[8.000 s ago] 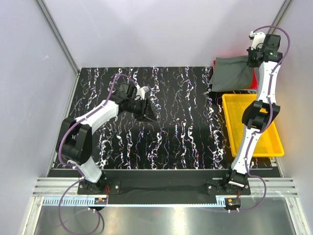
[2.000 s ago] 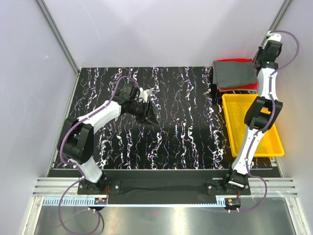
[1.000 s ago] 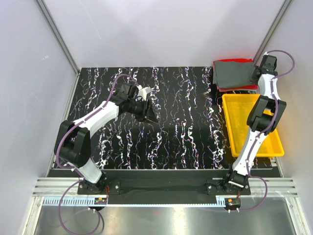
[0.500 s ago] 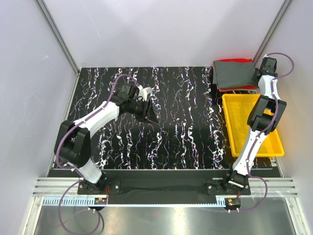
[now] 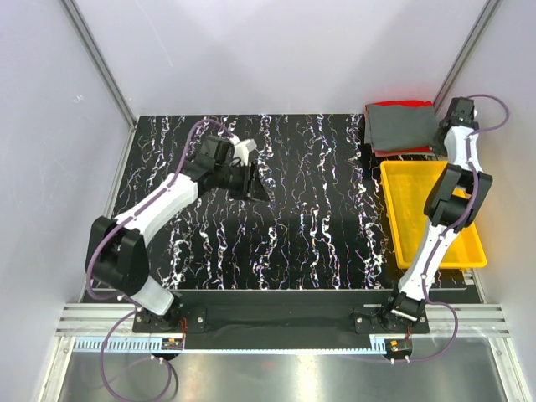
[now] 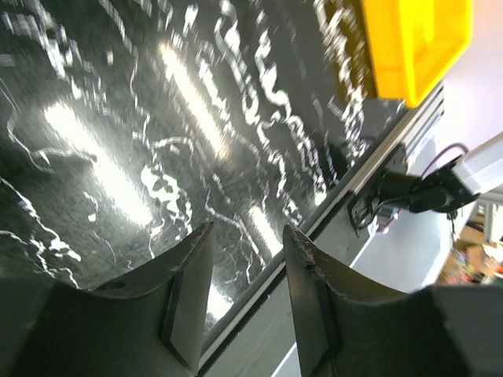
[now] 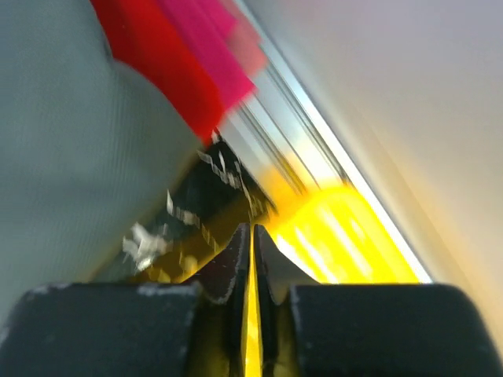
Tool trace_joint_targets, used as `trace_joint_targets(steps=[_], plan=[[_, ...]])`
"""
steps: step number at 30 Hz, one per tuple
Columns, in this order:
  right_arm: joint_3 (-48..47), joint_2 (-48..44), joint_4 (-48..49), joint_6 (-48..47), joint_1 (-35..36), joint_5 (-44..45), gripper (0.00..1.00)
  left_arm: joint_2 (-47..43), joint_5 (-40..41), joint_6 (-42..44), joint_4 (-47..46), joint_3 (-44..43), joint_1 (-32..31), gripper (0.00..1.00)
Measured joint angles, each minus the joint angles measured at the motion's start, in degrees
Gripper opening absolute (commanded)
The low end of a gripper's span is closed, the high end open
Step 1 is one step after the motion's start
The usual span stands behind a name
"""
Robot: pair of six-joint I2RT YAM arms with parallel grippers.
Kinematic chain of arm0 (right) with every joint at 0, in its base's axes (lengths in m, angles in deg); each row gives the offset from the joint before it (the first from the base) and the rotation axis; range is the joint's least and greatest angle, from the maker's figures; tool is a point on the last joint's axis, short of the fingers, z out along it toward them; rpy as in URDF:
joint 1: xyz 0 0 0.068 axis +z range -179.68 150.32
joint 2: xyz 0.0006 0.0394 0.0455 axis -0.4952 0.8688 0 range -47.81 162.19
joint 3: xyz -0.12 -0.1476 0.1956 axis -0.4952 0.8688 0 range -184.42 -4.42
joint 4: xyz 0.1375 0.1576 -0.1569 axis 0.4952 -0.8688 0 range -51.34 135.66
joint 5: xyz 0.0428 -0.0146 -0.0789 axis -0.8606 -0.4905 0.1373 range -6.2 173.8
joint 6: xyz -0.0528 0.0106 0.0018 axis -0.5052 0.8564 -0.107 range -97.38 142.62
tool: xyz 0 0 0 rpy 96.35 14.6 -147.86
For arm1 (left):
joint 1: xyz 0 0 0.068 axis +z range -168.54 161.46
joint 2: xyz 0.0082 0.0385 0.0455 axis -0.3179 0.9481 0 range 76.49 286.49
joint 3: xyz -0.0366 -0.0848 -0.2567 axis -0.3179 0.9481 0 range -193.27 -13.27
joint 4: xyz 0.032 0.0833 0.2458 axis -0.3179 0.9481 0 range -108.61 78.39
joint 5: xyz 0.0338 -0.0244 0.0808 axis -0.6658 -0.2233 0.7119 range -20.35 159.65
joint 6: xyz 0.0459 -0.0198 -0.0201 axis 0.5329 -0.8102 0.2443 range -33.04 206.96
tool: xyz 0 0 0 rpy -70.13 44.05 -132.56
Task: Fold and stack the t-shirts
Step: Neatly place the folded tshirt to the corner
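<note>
Two arms, both bases bolted at the near edge of the table [image 5: 318,243]. L arm reaches fwd over the black marbled top, elbow low, w/ the left gripper [image 5: 254,181] over the mid-left of the table, well apart from any cloth. Top view doesn't show its jaws clearly. Left wrist cam does: fingers [image 6: 189,290] spread, released, nothing btwn them. It shows only bare marbled surface under them, plus the table-edge rail [image 6: 416,122] and a corner of the yellow bin [image 6: 413,43] beyond.

R arm is stretched almost full length up the right side, passing over the bin, its wrist at the far right corner just beside the stack [image 5: 402,127]. Right wrist cam shows the right gripper [image 7: 251,236] clenched, jaws pressed together w/ no cloth btwn them. Top view can't confirm that, since the tip is too small to read there.

Count: 2 arms, 1 bin, 1 stack. The stack sits on the far right corner of the table, just behind the bin. Top view gives 2 colours: grey t-shirt [image 5: 399,124] folded on top, red t-shirt [image 5: 410,104] under it, red peeking out at the far and near edges. Right wrist cam adds a pink strip [image 7: 208,39] next to the red. It's blurred, so I can't tell if that's a 3rd shirt.
</note>
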Motion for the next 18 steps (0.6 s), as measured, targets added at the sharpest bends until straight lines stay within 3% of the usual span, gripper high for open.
trace_joint_targets(steps=[5,10,12,14,18], plan=[[3.78,-12.55,-6.32,6.58,0.04,0.96,0.20,-5.75,2.16,-1.09,-0.74,-3.48,0.02,0.46],[14.58,-34.73,-9.79,12.02,1.03,-2.82,0.36,-13.62,3.78,-3.26,-4.28,-3.87,0.83,0.49],[19.32,-43.65,-9.90,13.81,2.14,-5.75,0.60,-16.92,4.63,-4.17,-6.08,-3.85,1.16,0.51],[23.15,-50.45,-10.10,15.10,3.50,-8.94,0.99,-19.93,5.35,-4.76,-7.19,-3.85,1.44,0.53],[29.05,-58.97,-11.15,15.61,8.22,-14.10,1.00,-23.47,5.95,-5.22,-7.39,-3.78,2.01,0.60]])
